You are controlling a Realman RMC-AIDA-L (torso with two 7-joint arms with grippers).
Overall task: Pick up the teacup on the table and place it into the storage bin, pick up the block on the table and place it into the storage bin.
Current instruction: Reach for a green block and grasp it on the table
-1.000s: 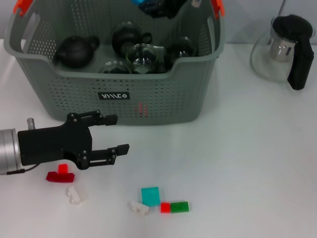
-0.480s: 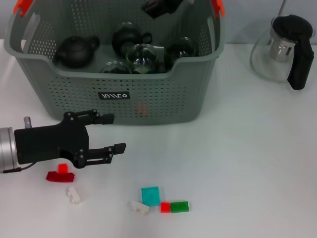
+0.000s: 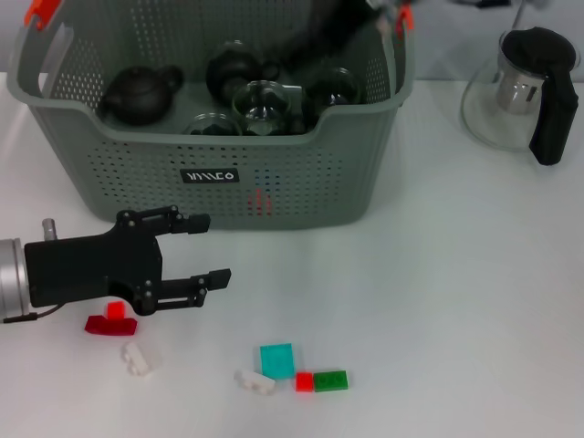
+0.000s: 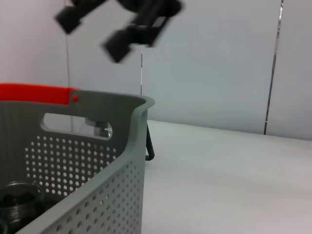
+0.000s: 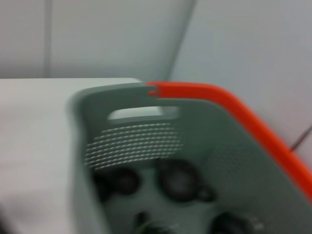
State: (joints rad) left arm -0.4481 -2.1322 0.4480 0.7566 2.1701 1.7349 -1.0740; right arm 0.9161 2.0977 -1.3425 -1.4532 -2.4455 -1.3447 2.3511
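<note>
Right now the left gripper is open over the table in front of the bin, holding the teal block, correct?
Not quite. The left gripper is open over the table in front of the bin, but it holds nothing. The head view shows the teal block lying on the table, apart from the gripper.

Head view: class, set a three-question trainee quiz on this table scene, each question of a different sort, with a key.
1. True or false: the left gripper is open in front of the storage bin.
2. Which block lies nearest below the left gripper? A. dark red block B. green block C. teal block
3. Fill in: the glass teapot with the black handle stands to the robot's ____ of the bin.

Key: 1 true; 2 A; 3 right.
</note>
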